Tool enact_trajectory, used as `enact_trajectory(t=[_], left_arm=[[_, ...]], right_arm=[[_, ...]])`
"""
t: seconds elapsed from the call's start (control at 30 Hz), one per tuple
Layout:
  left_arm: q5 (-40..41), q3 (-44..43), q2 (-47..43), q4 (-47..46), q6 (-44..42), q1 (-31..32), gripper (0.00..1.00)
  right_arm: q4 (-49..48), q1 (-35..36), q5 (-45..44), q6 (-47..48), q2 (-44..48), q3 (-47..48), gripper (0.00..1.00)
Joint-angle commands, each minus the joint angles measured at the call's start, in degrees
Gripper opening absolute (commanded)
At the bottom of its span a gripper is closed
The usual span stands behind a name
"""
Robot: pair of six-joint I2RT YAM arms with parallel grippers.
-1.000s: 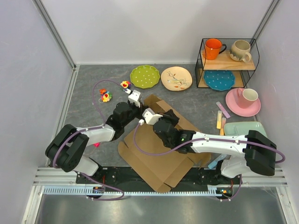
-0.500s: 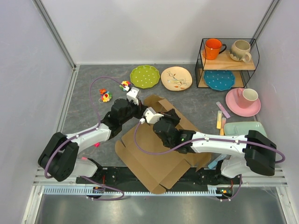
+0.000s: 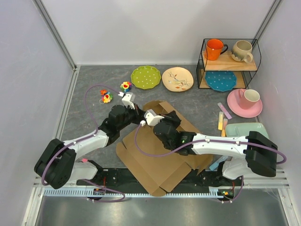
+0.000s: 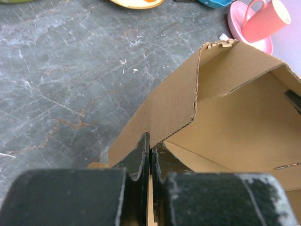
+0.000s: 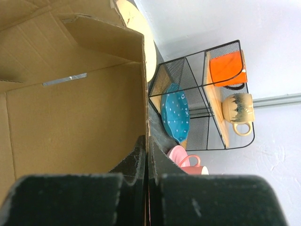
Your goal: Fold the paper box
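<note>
The paper box (image 3: 157,160) lies mid-table, just ahead of the 2 arms, with its near half flat and its far walls lifted. The left gripper (image 4: 150,153) is pinched tight on the raised wall at the box's left. The right gripper (image 5: 146,150) is nipped onto another upright wall's edge. I'd guess the 2 holds stand both walls up together so the flaps can tuck in. Beyond the box sit a green plate (image 3: 146,76), a cream plate (image 3: 177,78) and a wire rack (image 3: 225,63).
</note>
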State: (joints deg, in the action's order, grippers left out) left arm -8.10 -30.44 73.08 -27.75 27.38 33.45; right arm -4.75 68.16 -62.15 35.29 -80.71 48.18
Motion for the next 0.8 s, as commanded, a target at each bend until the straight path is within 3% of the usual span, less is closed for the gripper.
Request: enact_trajectory(t=[0.0,0.33,0.47,0.57,0.63,0.77], left_arm=[[-3.33,3.61,-2.68,-8.02,7.51,0.38,0.02],[-10.27,6.18,0.31,-9.08,11.82,1.09,0.04],[-10.89,7.14,-0.13,-9.08,12.35,1.53,0.16],[-10.97,7.59,-1.97,-8.82,11.47,1.53,0.17],[-11.67,7.23,-2.32,-7.15,11.12,1.53,0.17],[-12.56,5.65,-2.85,-1.44,10.68,1.53,0.28]], right_arm=[[0.10,1.18,0.19,-1.80,-0.94,-0.02,0.00],[-1.83,3.03,-2.80,1.97,-0.68,-2.13,0.00],[-4.03,4.52,-4.38,4.17,-1.56,-4.23,0.00],[-4.04,5.05,-4.91,3.83,-2.09,-5.29,0.00],[-4.04,5.14,-5.08,3.30,-2.00,-6.08,0.00],[-3.16,5.49,-5.70,1.80,-1.91,-6.61,0.00]])
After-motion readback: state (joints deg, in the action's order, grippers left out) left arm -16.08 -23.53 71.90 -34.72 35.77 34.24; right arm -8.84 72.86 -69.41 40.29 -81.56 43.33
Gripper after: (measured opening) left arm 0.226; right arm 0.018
